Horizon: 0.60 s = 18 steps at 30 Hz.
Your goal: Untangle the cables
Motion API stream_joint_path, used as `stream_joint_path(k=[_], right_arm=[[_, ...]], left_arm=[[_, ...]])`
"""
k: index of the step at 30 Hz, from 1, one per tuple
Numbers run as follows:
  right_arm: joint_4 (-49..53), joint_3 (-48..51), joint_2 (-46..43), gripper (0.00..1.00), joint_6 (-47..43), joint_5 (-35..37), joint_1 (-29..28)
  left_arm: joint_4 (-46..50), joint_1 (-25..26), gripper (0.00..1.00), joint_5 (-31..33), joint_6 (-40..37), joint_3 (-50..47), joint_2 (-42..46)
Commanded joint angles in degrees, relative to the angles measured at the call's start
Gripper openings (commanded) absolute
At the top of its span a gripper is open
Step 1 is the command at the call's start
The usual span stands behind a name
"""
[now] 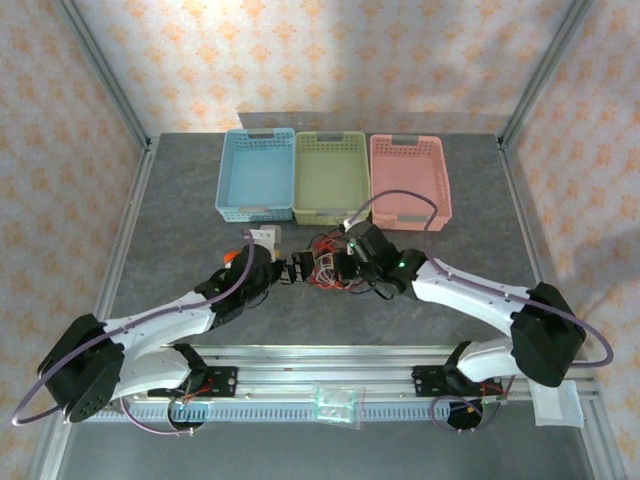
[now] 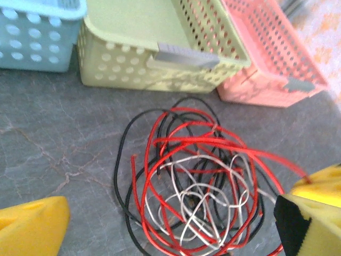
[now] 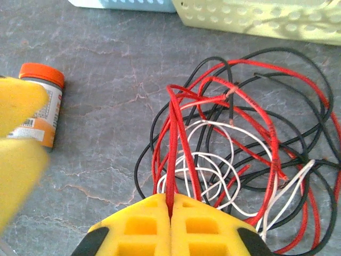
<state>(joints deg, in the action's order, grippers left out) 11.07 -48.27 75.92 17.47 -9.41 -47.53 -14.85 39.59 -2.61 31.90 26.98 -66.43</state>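
Observation:
The cables (image 1: 325,265) lie in one tangled heap on the grey table, in front of the baskets. In the left wrist view I see a black loop (image 2: 120,160), red loops (image 2: 213,141) and whitish loops (image 2: 202,202) wound through each other. My left gripper (image 2: 178,208) is open, one yellow finger on each side of the heap, with nothing gripped. My right gripper (image 3: 170,205) is shut on a strand of the red cable (image 3: 173,138), which rises taut from between its yellow pads. The white cable (image 3: 213,160) and black cable (image 3: 287,53) lie loose beyond it.
Three baskets stand in a row behind the heap: blue (image 1: 250,213), green (image 1: 330,215) and pink (image 1: 410,218). An orange-capped bottle (image 3: 40,101) lies left of the cables, near my left gripper. A small clear bag (image 1: 335,405) rests on the near rail.

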Motion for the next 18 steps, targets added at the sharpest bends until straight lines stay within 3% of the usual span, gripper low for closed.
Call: stream_joint_path(k=[1,5,10,18], right_arm=[[-1.0,0.7,-4.2,0.00,-2.1,3.0,0.4],[-0.8,1.2,-4.6,0.00,-3.9,-0.5,2.6],[-5.8,5.0,-5.5,0.00,-2.5,-10.2,8.0],[-6.8,5.7,-10.1,0.00,-5.5,-12.2,8.2]], left_arm=[[-2.3,-0.2,1.00,-3.5,-2.9,2.2,-3.7],[-3.3,-0.2,1.00,-5.2,-3.2,4.9,-8.6],[-4.6,-0.2,0.99,-5.7,-3.1,7.3,-12.9],[-5.2,-0.1,0.99,-6.0,-0.8,11.3,-19.6]])
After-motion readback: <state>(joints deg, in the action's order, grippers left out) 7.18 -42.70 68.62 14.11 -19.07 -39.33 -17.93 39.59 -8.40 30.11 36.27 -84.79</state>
